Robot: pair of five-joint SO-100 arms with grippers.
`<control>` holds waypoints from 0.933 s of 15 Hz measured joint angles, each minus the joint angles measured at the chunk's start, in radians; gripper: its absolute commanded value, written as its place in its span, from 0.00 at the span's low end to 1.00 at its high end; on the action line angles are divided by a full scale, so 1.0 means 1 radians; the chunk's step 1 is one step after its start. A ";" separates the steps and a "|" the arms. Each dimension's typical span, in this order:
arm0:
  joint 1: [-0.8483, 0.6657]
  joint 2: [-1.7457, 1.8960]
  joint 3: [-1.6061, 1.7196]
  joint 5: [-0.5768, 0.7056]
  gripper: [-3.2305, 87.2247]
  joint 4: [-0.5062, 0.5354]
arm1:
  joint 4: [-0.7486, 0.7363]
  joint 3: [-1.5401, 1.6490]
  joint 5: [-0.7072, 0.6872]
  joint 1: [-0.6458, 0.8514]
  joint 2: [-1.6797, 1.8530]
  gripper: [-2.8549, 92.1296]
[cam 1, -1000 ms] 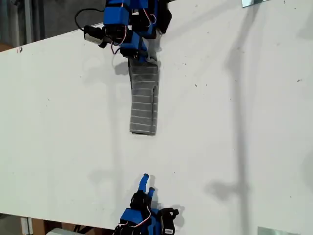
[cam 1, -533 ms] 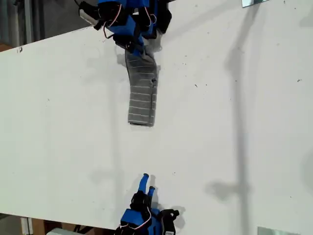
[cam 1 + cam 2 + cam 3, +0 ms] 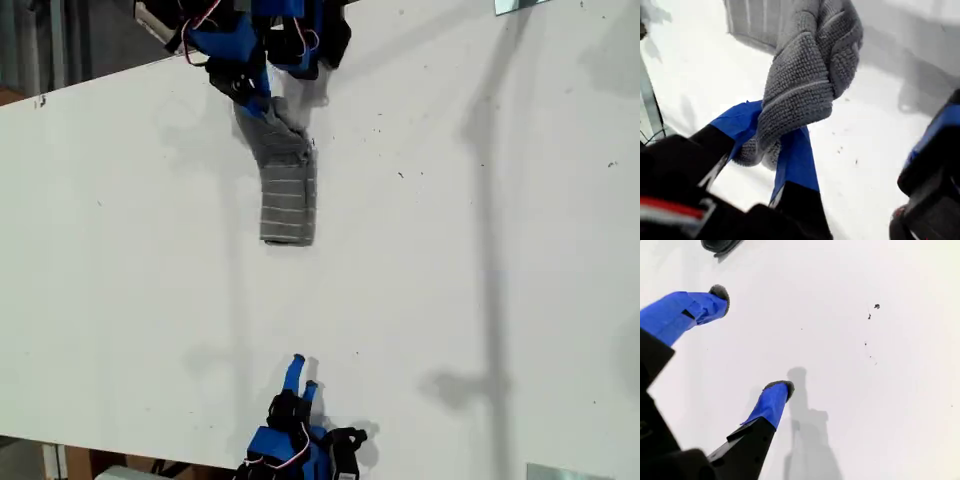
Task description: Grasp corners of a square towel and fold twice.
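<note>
My first gripper (image 3: 771,145) has its blue-taped jaws closed on a bunched end of the towel (image 3: 805,85); the grey pile bulges out between and above the two tips, and a thin white stripe runs across the pinched fold. From the jaws the cloth runs away toward the white table (image 3: 875,150), where its striped far part lies flat. In the exterior view the same gripper (image 3: 258,102) sits at the top of the picture, with the towel (image 3: 287,195) as a narrow folded strip below it: the end at the jaws is raised and crumpled, the rest lies on the table (image 3: 480,280), with its free end pointing toward the other arm. Which corners are inside the pinch I cannot tell.

My second gripper (image 3: 750,340) has its jaws spread wide with nothing between them, only bare tabletop with a few dark specks. In the exterior view it (image 3: 297,380) is at the bottom edge, well apart from the towel
</note>
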 measured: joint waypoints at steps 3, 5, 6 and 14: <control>0.002 0.000 0.002 -0.006 0.40 0.000 | -0.173 -0.133 -0.339 0.038 -0.166 0.03; 0.002 0.005 0.003 -0.006 0.40 0.000 | -0.287 -0.216 -0.537 -0.003 -0.337 0.03; 0.008 0.012 0.003 -0.012 0.40 0.000 | -0.314 -0.267 -0.594 -0.026 -0.442 0.03; 0.037 0.031 0.012 -0.051 0.41 0.009 | -0.368 -0.666 -0.721 -0.133 -1.158 0.03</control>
